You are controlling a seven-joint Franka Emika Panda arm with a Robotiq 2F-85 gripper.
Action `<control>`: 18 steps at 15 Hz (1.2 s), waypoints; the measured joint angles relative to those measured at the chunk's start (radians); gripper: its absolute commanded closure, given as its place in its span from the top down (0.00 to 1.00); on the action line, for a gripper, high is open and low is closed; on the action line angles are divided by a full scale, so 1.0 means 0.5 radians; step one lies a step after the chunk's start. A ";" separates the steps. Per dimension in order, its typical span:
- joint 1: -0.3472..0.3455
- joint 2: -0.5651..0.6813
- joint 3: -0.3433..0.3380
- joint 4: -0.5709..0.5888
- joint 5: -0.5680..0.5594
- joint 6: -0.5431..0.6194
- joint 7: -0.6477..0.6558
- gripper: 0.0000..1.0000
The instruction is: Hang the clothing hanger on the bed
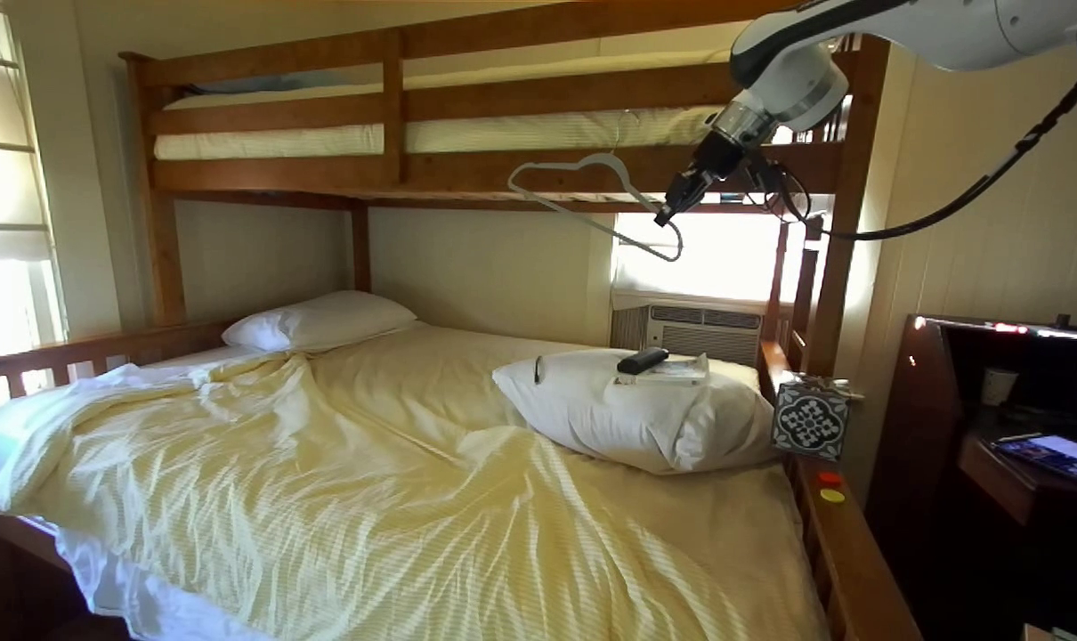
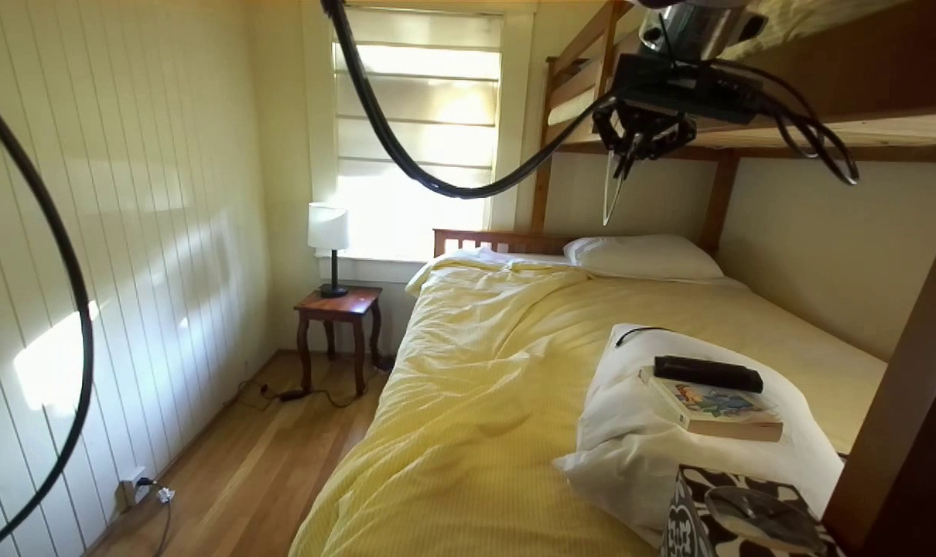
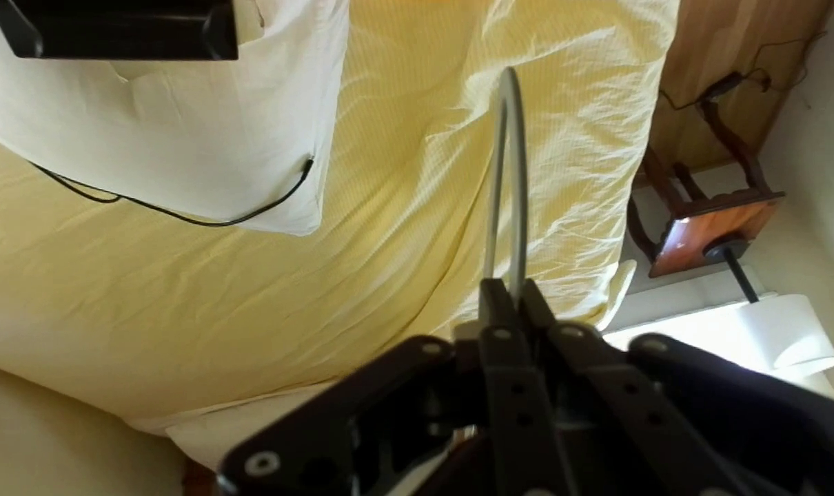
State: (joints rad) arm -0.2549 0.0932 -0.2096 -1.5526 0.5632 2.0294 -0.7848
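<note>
The pale clothing hanger (image 1: 606, 160) is held in the air, hook up and tilted, in front of the top bunk's lower side board. Its thin hook overlaps the gap between that board and the rail above; I cannot tell whether it touches. The brown wooden bunk bed (image 1: 467, 173) fills most of that exterior view. My gripper (image 1: 663, 216) is shut on one side of the hanger. In an exterior view the gripper (image 2: 625, 169) has the hanger (image 2: 613, 201) edge-on below it. In the wrist view the hanger (image 3: 519, 172) rises from between the fingertips (image 3: 517, 293).
Below, a white pillow (image 1: 592, 405) bears a dark case (image 1: 643, 361) and a book (image 2: 727, 406). A patterned box (image 1: 810, 421) stands by the bed's end post (image 1: 846, 267). A black cable (image 2: 437, 186) hangs from the arm. A lamp (image 2: 329, 228) stands on a small table (image 2: 340, 302).
</note>
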 measured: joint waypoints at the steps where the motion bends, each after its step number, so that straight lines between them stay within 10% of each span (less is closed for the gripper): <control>1: -0.023 0.002 -0.002 0.016 0.074 -0.045 -0.037 0.01; 8: -0.167 0.075 -0.042 0.176 0.423 -0.360 -0.104 0.01; 18: -0.128 0.290 0.040 0.363 0.423 -0.234 0.271 0.04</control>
State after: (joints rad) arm -0.3189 0.2384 -0.1896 -1.3709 0.7748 1.9123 -0.6492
